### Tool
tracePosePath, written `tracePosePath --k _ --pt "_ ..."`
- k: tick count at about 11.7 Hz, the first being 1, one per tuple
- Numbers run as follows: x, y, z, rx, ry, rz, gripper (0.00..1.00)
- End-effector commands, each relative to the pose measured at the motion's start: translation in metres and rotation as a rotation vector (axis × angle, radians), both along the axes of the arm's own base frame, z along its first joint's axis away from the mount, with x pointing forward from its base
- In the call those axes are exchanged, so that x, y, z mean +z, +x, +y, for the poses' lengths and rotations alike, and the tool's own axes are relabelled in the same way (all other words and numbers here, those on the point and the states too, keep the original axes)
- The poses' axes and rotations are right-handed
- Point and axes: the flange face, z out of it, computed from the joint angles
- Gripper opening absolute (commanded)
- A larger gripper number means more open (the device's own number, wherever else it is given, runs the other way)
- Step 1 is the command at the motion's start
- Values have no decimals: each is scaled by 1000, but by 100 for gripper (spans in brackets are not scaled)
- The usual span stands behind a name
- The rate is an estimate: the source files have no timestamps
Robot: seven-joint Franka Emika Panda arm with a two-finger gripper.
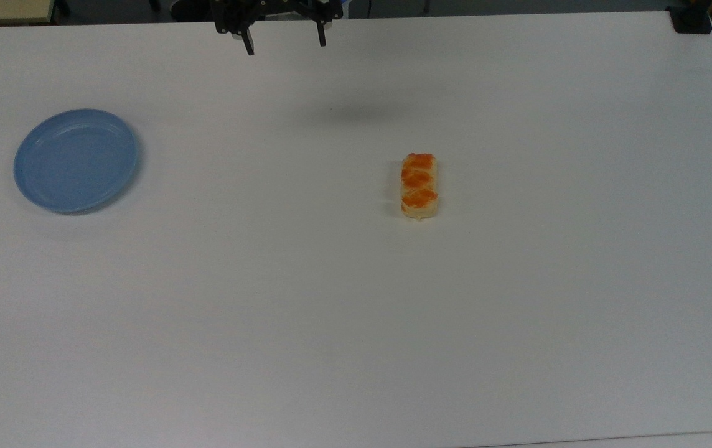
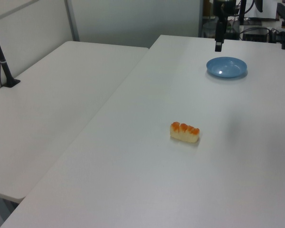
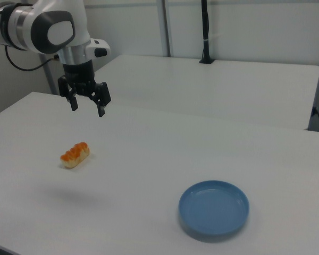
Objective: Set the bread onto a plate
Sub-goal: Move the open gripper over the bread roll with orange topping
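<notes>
The bread (image 1: 419, 186), a pale-yellow bar with orange-red patches, lies on the white table (image 1: 356, 323) right of centre in the top view; it also shows as the bread (image 2: 184, 132) and the bread (image 3: 75, 154). The light-blue plate (image 1: 76, 160) rests empty at the top view's left, seen too as the plate (image 2: 226, 67) and the plate (image 3: 214, 207). My gripper (image 1: 285, 45) hangs open and empty high over the table's far edge, well apart from both. In the right view the gripper (image 3: 87, 108) hovers above and behind the bread.
A second white table (image 2: 47, 109) adjoins on the left view's left, with a black post (image 2: 2, 61) clamped at its edge. A black clamp (image 1: 691, 22) sits at the top view's upper right corner. Equipment (image 2: 256, 28) stands beyond the far edge.
</notes>
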Motion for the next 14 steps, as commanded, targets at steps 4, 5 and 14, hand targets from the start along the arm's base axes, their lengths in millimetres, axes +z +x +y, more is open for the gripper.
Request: tracePosePath --k 4,5,14 --pt "-23 -1 24 -131 39 -36 100" --pt "-35 -1 41 -183 42 -46 100" --pt "-118 26 139 -295 18 -10 100"
